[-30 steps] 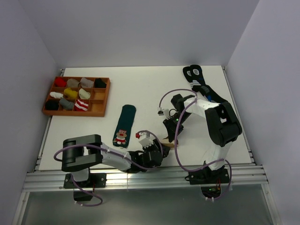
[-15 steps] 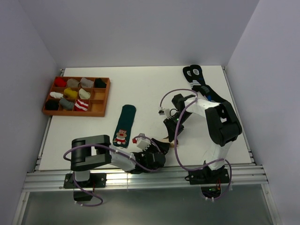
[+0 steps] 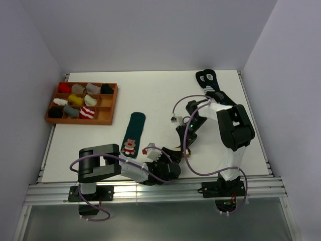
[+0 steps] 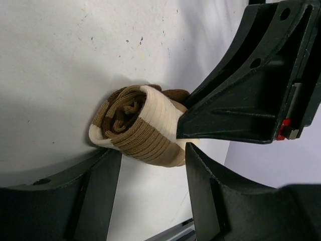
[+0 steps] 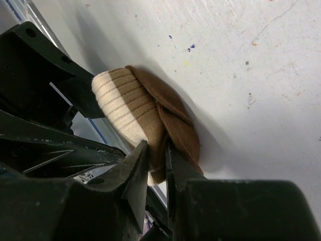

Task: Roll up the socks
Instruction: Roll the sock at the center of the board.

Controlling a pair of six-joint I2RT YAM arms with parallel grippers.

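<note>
The brown sock with cream stripes [image 4: 140,125] lies on the white table as a tight roll, also seen in the right wrist view [image 5: 135,108]. My right gripper [image 5: 155,145] is shut on a brown fold at the roll's side. In the left wrist view it is the dark shape [image 4: 251,75] over the roll. My left gripper [image 4: 151,153] is open, and the roll lies across its fingertips, wider than the gap. In the top view both grippers, left [image 3: 172,154] and right [image 3: 181,144], meet near the front edge and hide the roll. The dark green bear sock [image 3: 133,133] lies flat to their left.
A wooden tray [image 3: 75,121] with several rolled socks stands at the back left. Black socks with blue-and-white marks [image 3: 207,78] lie at the back right, partly under the right arm. The table's front edge and metal rail run just behind the left wrist.
My left arm has moved only a little, its gripper staying by the roll. My right gripper has stayed on the sock, its arm shifting only slightly.
</note>
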